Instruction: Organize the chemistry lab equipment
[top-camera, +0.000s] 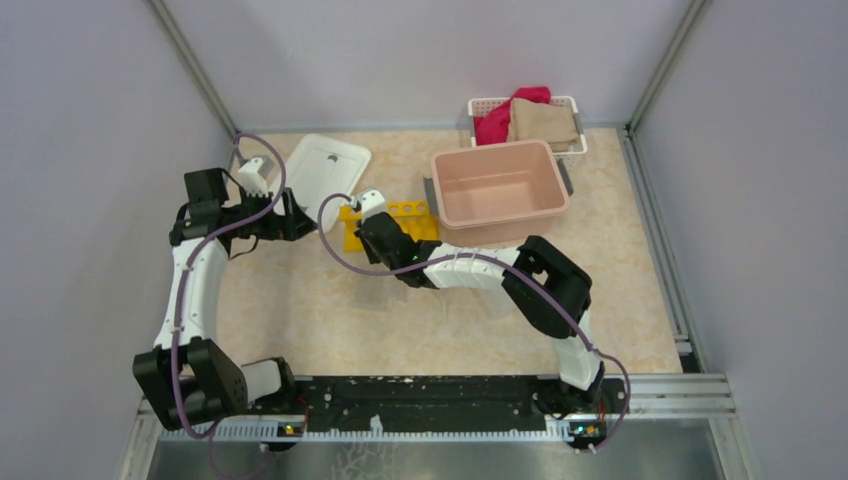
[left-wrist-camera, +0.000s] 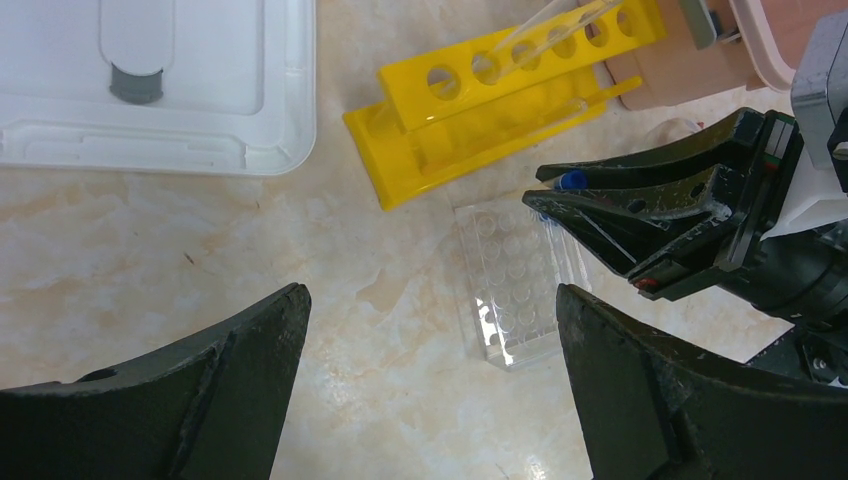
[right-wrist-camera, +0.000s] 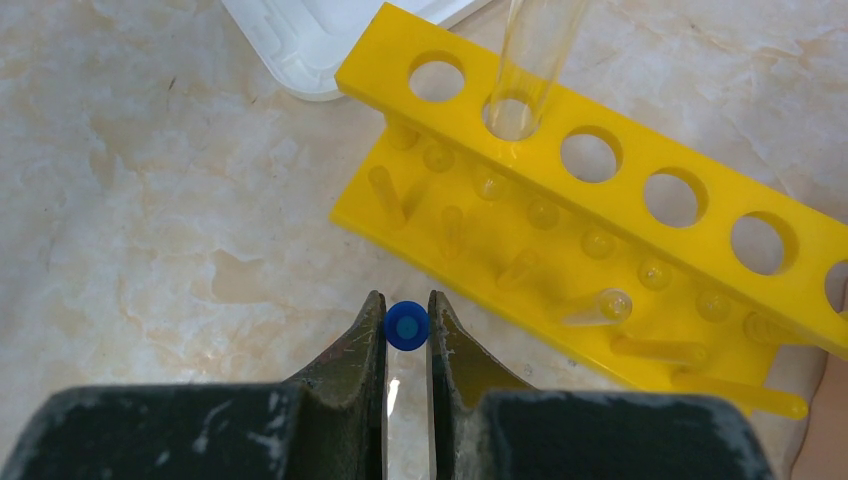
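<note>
My right gripper (right-wrist-camera: 407, 318) is shut on a small clear tube with a blue cap (right-wrist-camera: 407, 325), held just in front of the yellow tube rack (right-wrist-camera: 600, 210). A longer clear tube (right-wrist-camera: 530, 60) stands in one hole of that rack. In the left wrist view the right gripper (left-wrist-camera: 560, 195) hovers over a clear tube rack (left-wrist-camera: 515, 285) lying on the table beside the yellow rack (left-wrist-camera: 500, 95). My left gripper (left-wrist-camera: 432, 300) is open and empty above bare table, left of the clear rack. In the top view the grippers are apart, only the right (top-camera: 362, 232) one at the yellow rack (top-camera: 410, 218). Flask, funnel and squeeze bottle are out of view.
A white lid (top-camera: 325, 170) with a grey handle (left-wrist-camera: 137, 80) lies behind the left gripper. The pink tub (top-camera: 498, 190) stands to the right of the yellow rack. A white basket (top-camera: 570, 105) with red and tan cloths sits at the back right corner. Walls enclose the table.
</note>
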